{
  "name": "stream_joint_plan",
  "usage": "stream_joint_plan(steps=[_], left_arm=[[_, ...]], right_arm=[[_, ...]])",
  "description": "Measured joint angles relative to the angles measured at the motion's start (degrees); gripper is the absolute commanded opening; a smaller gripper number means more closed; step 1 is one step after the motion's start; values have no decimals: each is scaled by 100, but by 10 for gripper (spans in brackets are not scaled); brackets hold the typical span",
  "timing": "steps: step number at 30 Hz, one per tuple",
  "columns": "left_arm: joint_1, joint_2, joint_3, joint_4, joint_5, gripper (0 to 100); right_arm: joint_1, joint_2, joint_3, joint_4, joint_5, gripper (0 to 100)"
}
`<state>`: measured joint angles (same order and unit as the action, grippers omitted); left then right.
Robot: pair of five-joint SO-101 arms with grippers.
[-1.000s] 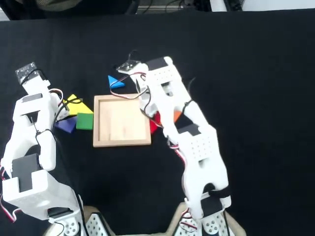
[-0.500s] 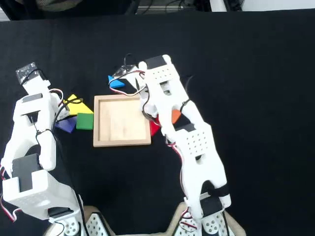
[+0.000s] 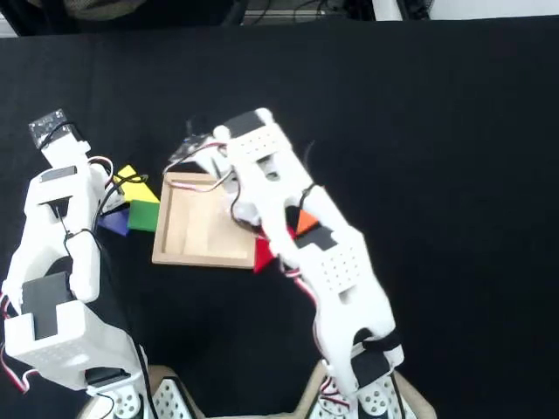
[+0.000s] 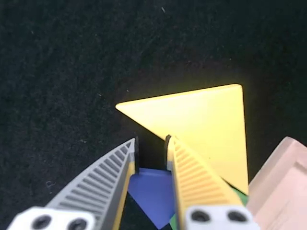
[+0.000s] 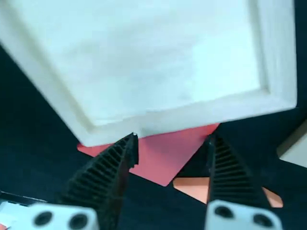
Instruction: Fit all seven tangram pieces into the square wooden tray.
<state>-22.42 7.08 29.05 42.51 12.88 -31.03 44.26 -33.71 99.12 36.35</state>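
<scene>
Probably thin, stiff, light, slick; best pinched across opposite edges. Touching square wooden tray (image 3: 166,229) at 4 o'clock: red triangle (image 5: 163,155), beneath wide-spread right gripper (image 5: 171,140). At 10 o'clock: yellow triangle (image 4: 201,120), beside narrowly parted, empty left gripper (image 4: 151,140).

left arm (image 3: 52,253) and right arm (image 3: 306,236): white printed shells, black servo blocks at the joints. right arm has a perforated plate (image 3: 339,262) on one link. red/black/white wires (image 3: 203,155) loop loose near both wrists. left pincer (image 4: 151,143): ribbed fingers (image 4: 103,175), one grey, one yellow, on white mounts with paired dark screws. right pincer (image 5: 170,141): black ribbed fingers (image 5: 103,172), same white screwed mounts.
</scene>
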Motion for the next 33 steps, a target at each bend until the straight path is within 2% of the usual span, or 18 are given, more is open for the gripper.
stream_joint_plan(steps=[6,11,16,21,27,30,33], left_arm=[[0,0,0,0,0,123],[0,0,0,0,0,123],[0,18,0,0,0,123],[0,18,0,0,0,123],[0,18,0,0,0,123],[0,18,0,0,0,123],[0,18,0,0,0,123]], right_arm=[[-369,-580,0,0,-316,225],[-325,-949,325,0,-343,227],[-132,-1380,1635,0,-105,224],[-396,-2321,3165,-35,545,215],[-826,-3455,4440,-756,897,6],[-985,-3525,4677,-1081,914,35],[-1064,-3464,4686,-1459,932,11]])
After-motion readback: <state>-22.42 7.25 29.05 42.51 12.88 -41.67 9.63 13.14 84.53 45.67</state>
